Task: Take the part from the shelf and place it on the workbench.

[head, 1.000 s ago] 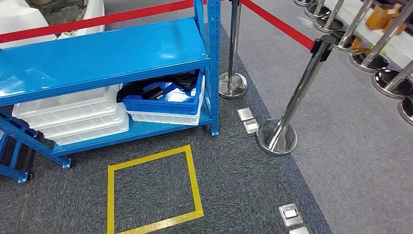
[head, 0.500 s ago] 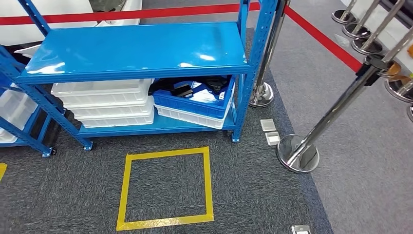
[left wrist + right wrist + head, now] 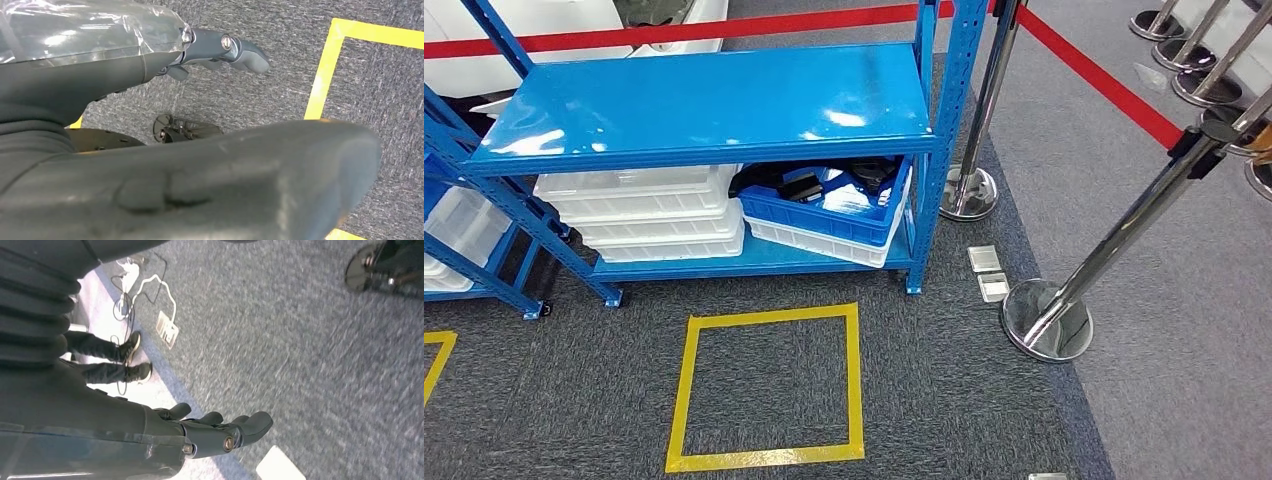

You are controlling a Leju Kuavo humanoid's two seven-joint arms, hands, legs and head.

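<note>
A blue shelf (image 3: 714,100) stands ahead of me in the head view. On its lowest level, at the right end, a blue bin (image 3: 834,205) sits on a white tray and holds several black parts (image 3: 799,183). My left hand (image 3: 100,75) hangs over the grey carpet beside a strip of yellow tape, its fingers spread and holding nothing. My right hand (image 3: 200,435) also hangs over carpet, fingers stretched out and empty.
Stacked white bins (image 3: 644,215) fill the shelf's lower left. A yellow tape square (image 3: 855,380) marks the carpet before the shelf. Chrome stanchions (image 3: 1047,320) (image 3: 969,195) with a red belt (image 3: 1104,80) stand at the right. A person's legs (image 3: 107,357) and cables show behind me.
The whole picture has shifted: the camera has swung left, so the shelf and yellow square now sit squarer and more central. Nothing on the shelf has moved.
</note>
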